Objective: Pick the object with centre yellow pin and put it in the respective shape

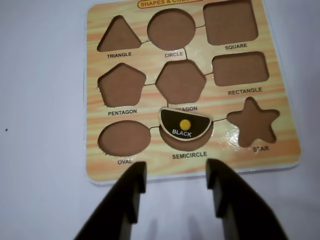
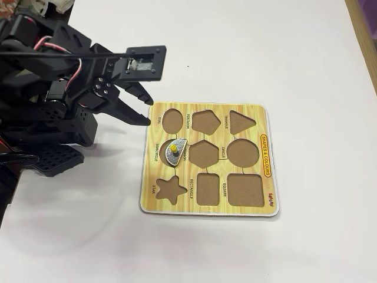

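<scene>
Semicircle piece (image 1: 185,124), black-faced with a yellow knob (image 1: 185,124) and the word BLACK in the wrist view, grey-silver in the fixed view (image 2: 174,150); lay over the semicircle cutout (image 1: 188,142), shifted toward the hexagon hole (image 1: 180,82), brown recess bared along its curved edge. Nearest the wrist camera: end effector (image 1: 176,176), released, two dark fingers (image 1: 134,180) spread apart, grasping nothing, hung just off the board's near edge. Seen in the fixed view (image 2: 141,105) beside the oval hole (image 2: 172,119), clear of the piece. Beyond: yellow wood-grain board (image 1: 92,127) flat on the white counter (image 1: 40,100). Farther back: triangle, circle and square holes, all bare.
</scene>
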